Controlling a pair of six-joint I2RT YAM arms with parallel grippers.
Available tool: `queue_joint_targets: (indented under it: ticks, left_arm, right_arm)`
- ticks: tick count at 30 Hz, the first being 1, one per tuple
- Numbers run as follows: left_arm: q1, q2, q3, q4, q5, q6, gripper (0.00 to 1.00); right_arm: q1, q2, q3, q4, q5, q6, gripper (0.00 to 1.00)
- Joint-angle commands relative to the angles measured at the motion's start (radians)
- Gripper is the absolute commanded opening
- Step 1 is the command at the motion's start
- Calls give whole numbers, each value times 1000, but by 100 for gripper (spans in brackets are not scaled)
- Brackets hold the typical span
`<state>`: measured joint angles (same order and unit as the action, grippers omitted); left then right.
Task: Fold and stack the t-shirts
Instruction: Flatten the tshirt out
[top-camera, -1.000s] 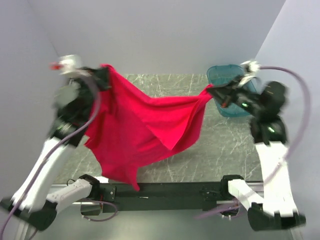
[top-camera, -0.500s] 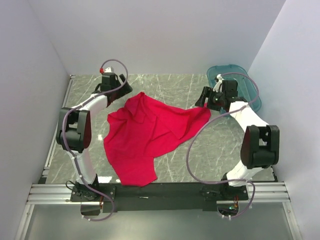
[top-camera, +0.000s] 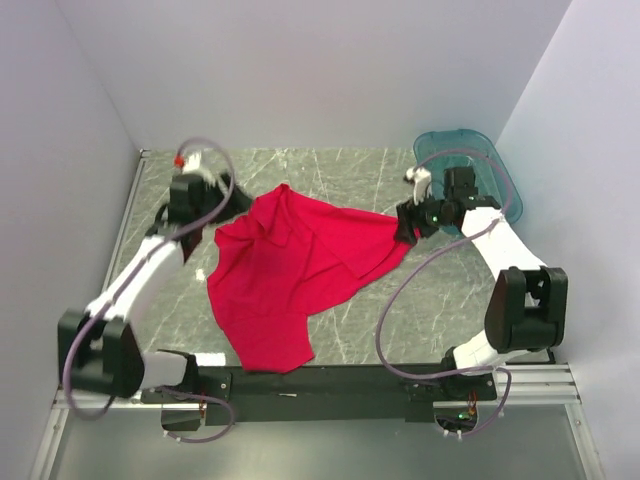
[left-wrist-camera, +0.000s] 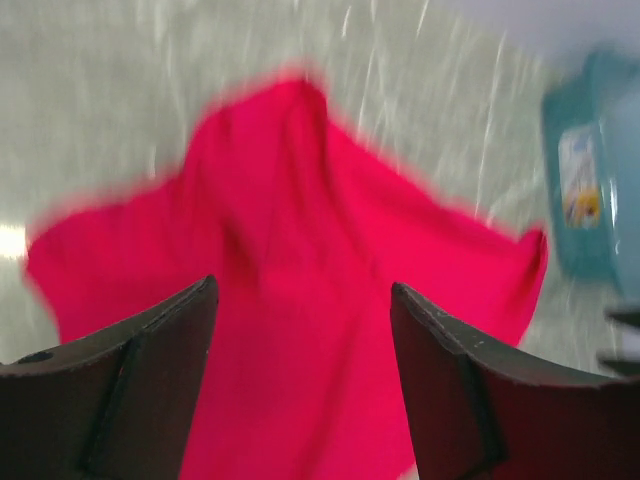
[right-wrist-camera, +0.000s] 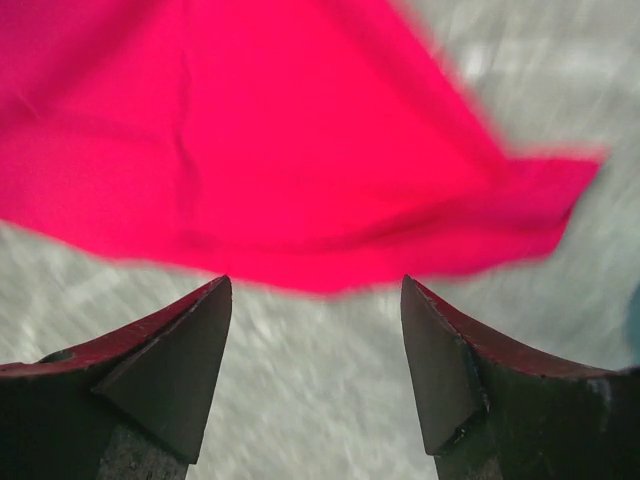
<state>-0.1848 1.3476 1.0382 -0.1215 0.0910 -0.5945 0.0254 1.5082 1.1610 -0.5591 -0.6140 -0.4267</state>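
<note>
— Where is the shirt lying?

— The plain crimson short-sleeved cloth t-shirt (top-camera: 295, 270) lies rumpled on the grey marbled table (top-camera: 350, 165), between my two arms, with one lobe reaching toward the near edge. Only the view from above gives me its whole outline; each wrist camera sees just a part.

— And your tools?

— My left tool (top-camera: 232, 200) is at the t-shirt's far left corner and my right tool (top-camera: 405, 228) at its right tip. From above both are too small to judge. The wrist views settle it. The left tool (left-wrist-camera: 302, 290) has its dark fingers (left-wrist-camera: 150, 380) spread wide, with red cloth showing in the gap and nothing pinched. The right tool (right-wrist-camera: 315, 285) is spread just as wide and grips nothing.

— Does either touch the cloth?

— From above the right tool seems to meet the tip, but it is held clear above the cloth. The left tool does not touch it either, though its wrist picture is blurred.

— Anything else?

— A teal translucent plastic basin (top-camera: 445, 148) stands at the far right corner of the table, behind my right arm. The left wrist view catches it beyond the t-shirt and shows a pale label (left-wrist-camera: 580, 185) on it, which the overhead view does not make out.
</note>
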Motion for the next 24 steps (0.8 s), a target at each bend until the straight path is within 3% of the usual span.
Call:
queue_joint_targets:
  ticks: [1, 7, 10, 17, 24]
  left_arm:
    - [-2, -199, -215, -75, 120, -80, 75]
    - [-2, -476, -436, -139, 174, -227, 74]
    - [-2, -542, -496, -184, 171, -269, 74]
    - [-2, -620, -547, -207, 141, -297, 74]
    - [-2, -642, -537, -240, 133, -278, 74]
  right_arm:
    - [-4, -2, -66, -125, 100, -165, 75]
    - [31, 55, -86, -206, 19, -233, 72]
    - [71, 81, -99, -205, 57, -233, 72]
    - [122, 174, -90, -107, 258, -37, 70]
    - [125, 294, -15, -78, 258, 80, 70]
